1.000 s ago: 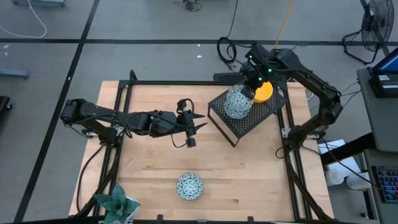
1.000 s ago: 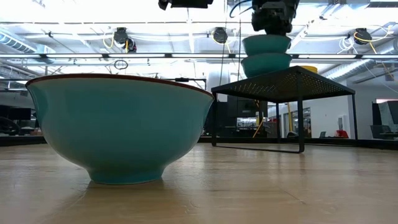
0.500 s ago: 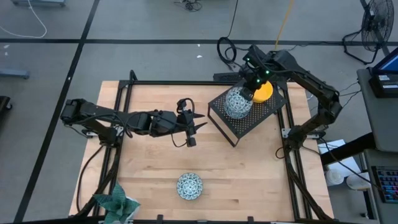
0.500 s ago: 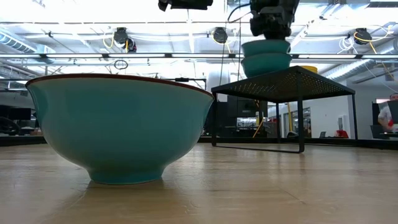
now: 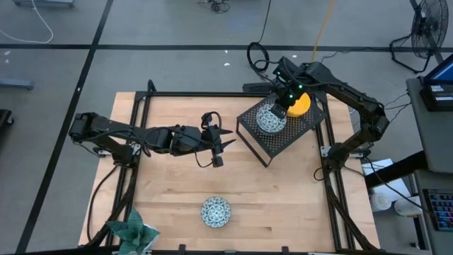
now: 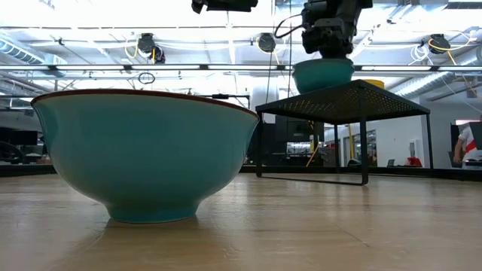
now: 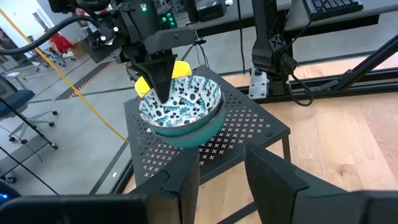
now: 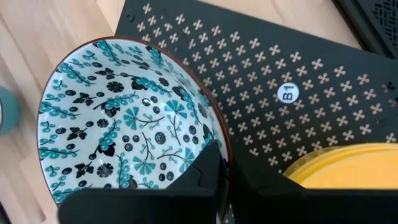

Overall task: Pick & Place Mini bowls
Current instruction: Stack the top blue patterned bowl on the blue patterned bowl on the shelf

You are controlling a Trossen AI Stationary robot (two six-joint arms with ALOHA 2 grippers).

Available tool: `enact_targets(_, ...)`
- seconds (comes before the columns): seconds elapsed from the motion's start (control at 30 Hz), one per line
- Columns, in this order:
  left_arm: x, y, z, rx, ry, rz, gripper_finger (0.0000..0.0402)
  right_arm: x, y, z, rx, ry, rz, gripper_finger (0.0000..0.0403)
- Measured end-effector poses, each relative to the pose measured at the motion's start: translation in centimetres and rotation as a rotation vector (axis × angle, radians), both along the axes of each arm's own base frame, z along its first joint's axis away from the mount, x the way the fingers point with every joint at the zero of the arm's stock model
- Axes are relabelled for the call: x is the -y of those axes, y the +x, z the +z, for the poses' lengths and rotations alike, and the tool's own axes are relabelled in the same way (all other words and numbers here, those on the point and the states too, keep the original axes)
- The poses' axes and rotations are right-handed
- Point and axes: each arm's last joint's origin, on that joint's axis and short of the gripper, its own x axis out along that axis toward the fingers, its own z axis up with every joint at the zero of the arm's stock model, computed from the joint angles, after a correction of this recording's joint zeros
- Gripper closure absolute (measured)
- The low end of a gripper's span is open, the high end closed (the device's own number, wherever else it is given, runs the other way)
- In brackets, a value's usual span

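Reading "B1", round sticker (image 8: 286, 93), black perforated stand (image 8: 323, 74), patterned bowl (image 8: 127, 121) beside

Upright teal-patterned bowls (image 5: 270, 117), yellow bowl (image 5: 301, 105)

From my end the desk (image 5: 283, 205) is a light wood top. Sitting right on it: one patterned bowl (image 5: 215, 212) near the front edge, a green cloth (image 5: 132, 231) at the front left corner, and the black perforated stand (image 5: 277, 134) toward the back right, which carries a patterned bowl stack (image 5: 270, 118) and a yellow bowl (image 5: 300, 103).
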Motion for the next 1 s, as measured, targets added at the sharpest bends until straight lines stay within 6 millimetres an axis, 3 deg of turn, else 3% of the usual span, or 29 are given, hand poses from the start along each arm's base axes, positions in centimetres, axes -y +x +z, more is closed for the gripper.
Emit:
enact_targets(0.57,0.0,0.0,-0.1,-0.007,0.000,0.000,0.0270,-0.3,0.4,-0.1,0.010,-0.001,0.009,0.0369)
enact_targets(1.0,0.0,0.0,-0.1,-0.015,-0.001,0.001,0.0270,-1.4,0.5,1.6,0.120,-0.090,0.055,0.0251)
